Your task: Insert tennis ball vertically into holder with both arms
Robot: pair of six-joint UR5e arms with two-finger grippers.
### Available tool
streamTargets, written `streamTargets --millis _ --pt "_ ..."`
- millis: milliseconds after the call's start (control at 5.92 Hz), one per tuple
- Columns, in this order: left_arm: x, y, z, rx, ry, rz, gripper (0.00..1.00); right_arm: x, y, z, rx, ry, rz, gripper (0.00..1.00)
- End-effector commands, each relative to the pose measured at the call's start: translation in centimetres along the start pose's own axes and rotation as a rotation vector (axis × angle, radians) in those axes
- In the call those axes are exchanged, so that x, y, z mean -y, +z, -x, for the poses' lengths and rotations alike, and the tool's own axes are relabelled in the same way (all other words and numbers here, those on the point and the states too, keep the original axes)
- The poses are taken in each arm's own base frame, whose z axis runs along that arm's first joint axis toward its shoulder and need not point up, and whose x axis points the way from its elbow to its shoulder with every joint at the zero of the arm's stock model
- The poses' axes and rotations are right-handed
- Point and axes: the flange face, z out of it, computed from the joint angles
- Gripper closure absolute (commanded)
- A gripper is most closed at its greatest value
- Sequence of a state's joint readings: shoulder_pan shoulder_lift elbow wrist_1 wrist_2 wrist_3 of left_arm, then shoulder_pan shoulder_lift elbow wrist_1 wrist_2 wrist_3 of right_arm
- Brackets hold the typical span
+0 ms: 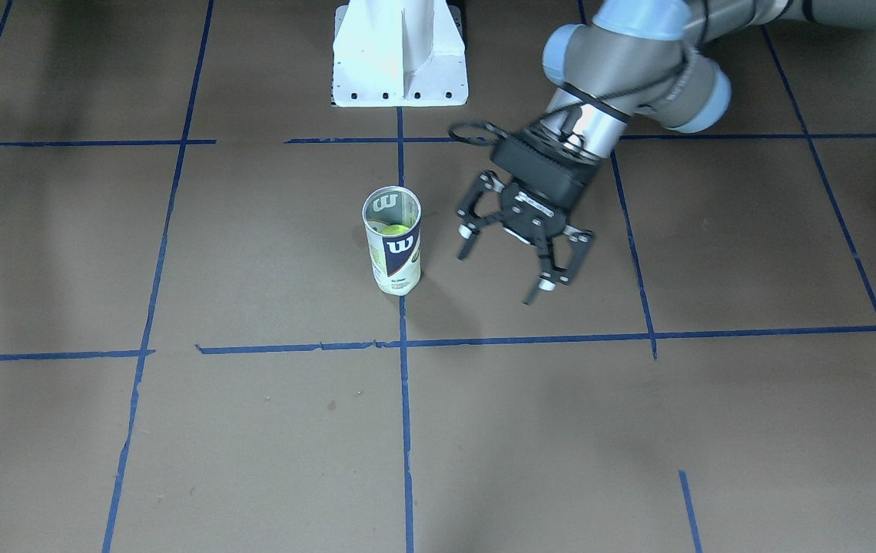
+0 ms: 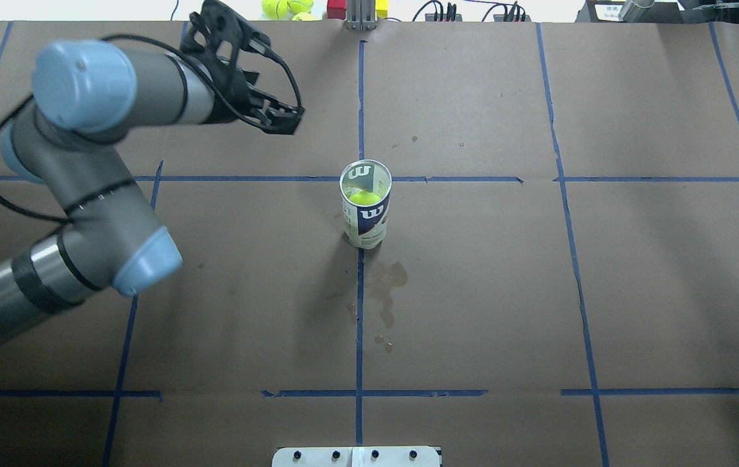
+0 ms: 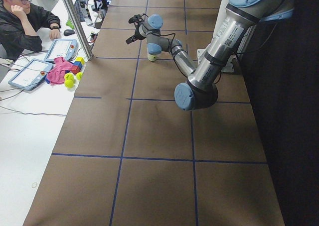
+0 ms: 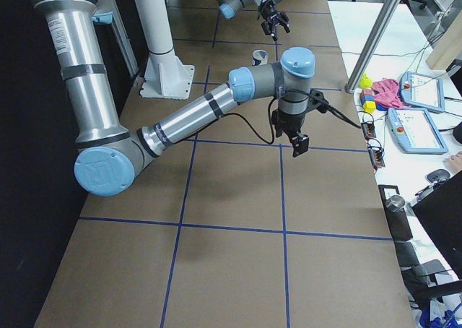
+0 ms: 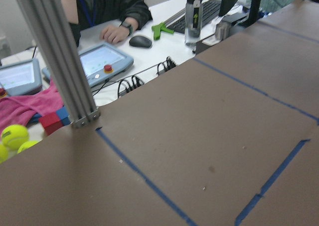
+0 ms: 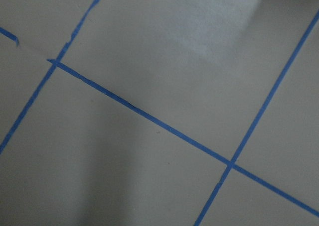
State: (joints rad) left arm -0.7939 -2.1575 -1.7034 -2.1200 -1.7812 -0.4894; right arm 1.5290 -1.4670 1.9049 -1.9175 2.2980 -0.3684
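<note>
The holder [image 1: 392, 253], a clear can with a navy and white "W" label, stands upright near the table's middle. A yellow-green tennis ball [image 1: 393, 229] sits inside it, and shows in the overhead view [image 2: 364, 197] inside the holder [image 2: 365, 224]. My left gripper [image 1: 499, 275] is open and empty. It hangs beside the holder on my left side, apart from it, and the overhead view also shows it [image 2: 282, 120]. My right gripper [image 4: 298, 146] shows only in the exterior right view, high over the table far from the holder [image 4: 260, 55]. It is open.
The white bolted pedestal [image 1: 399, 69] stands behind the holder. Spare tennis balls [image 2: 279, 8] and an aluminium post [image 2: 360, 16] are at the far edge. An operator [image 3: 20, 22] sits beyond it with tablets. A dark stain [image 2: 386, 292] marks the brown paper.
</note>
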Motion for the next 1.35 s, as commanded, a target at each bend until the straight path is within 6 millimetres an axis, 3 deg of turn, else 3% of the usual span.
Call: streamTargets --millis 0,169,338,507,676,845,1014,1183 --pt "0.2 -1.6 7.4 0.042 0.045 0.209 0.00 -6.7 3.9 -2.6 0.031 0.103 0.082 0.00" --pt "-0.3 -2.2 10.7 0.098 0.052 0.304 0.00 -8.5 5.3 -3.1 0.041 0.132 0.111 0.00" --pt "-3.3 -3.9 16.4 0.113 -0.056 0.405 0.00 -9.5 7.0 -4.6 0.056 0.171 0.147 0.00" --pt "-8.6 -8.6 24.1 0.169 -0.172 0.438 0.00 -10.0 8.1 -5.6 0.064 0.194 0.168 0.00" --pt "-10.6 -12.4 31.6 0.244 -0.307 0.456 0.00 -10.4 8.5 -5.8 0.067 0.201 0.176 0.00" --pt "-15.0 -14.4 35.5 0.265 -0.401 0.497 0.00 -10.5 8.9 -6.1 0.072 0.210 0.183 0.00" --pt "-19.0 -15.6 38.0 0.294 -0.454 0.535 0.00 -10.7 9.2 -6.3 0.075 0.216 0.190 0.00" --pt "-27.0 -17.3 39.6 0.235 -0.415 0.609 0.00 -10.9 9.6 -6.6 0.078 0.224 0.198 0.00"
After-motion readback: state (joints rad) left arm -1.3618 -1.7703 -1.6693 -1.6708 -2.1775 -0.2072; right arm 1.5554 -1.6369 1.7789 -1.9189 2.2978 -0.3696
